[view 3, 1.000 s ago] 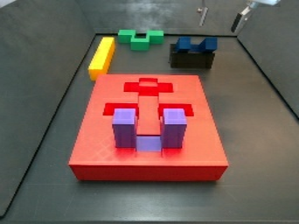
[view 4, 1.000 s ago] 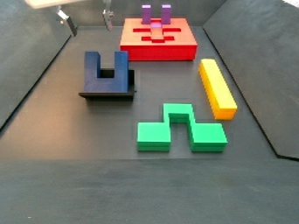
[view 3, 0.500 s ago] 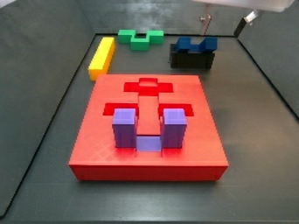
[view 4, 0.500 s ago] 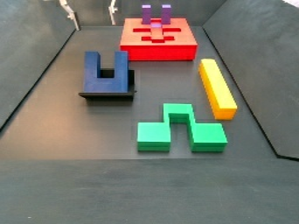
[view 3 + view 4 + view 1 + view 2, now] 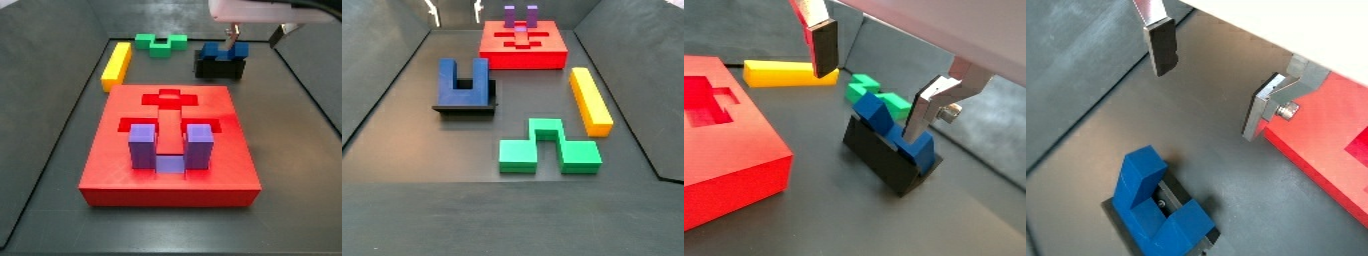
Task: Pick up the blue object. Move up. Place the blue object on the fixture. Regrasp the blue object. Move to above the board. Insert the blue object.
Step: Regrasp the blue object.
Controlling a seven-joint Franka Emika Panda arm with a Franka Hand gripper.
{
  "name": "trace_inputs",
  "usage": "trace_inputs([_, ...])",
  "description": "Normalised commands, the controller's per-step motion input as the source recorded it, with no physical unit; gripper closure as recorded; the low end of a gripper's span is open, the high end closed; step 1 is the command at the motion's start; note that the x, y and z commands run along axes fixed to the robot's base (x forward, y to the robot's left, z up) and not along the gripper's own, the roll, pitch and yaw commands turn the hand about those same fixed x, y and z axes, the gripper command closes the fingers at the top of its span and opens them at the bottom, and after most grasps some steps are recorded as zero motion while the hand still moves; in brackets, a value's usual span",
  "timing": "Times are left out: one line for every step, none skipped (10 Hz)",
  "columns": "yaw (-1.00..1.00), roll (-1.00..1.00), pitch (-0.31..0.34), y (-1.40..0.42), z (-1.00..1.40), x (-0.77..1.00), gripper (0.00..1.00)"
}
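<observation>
- the blue object is a deep, dark blue, plain with no markings; in a wrist view it reads as a brighter royal blue.
- the fixture under it is black.
- the board is a solid bright red, its recessed slots a darker red in shadow.
- a u-shaped block standing in the board is a lighter purple.
- a long bar is yellow, shading to orange on its side.
- a stepped block is bright green.
- the gripper, above the fixture, has silver plate fingers with dark pads.
- the floor is a plain dark grey.
</observation>
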Motion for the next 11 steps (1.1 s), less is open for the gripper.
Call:
trace_inputs([0.16,0.00,0.000,-0.20,-0.12,0.14,0.00])
trace_inputs([0.18,-0.24,0.000,-0.03,-0.07,0.22,0.00])
trace_inputs([0.16,-0.35,0.000,0.00,-0.10,0.35,0.00])
trace_inputs([0.15,-0.32,0.000,0.00,-0.21,0.42,0.00])
trace_inputs([0.18,-0.04,0.000,0.06,-0.26,0.64,0.00])
trace_inputs([0.28,0.17,0.117,0.11,-0.25,0.76,0.00])
trace_inputs([0.35,0.44,0.151,0.15,-0.21,0.77,0.00])
trace_inputs([0.35,0.57,0.129,0.13,-0.15,0.73,0.00])
trace_inputs([0.29,0.74,0.131,0.08,-0.07,0.76,0.00])
trace_inputs([0.23,0.86,0.140,0.00,-0.09,0.75,0.00])
trace_inputs([0.00,0.78,0.214,-0.05,-0.10,0.68,0.00])
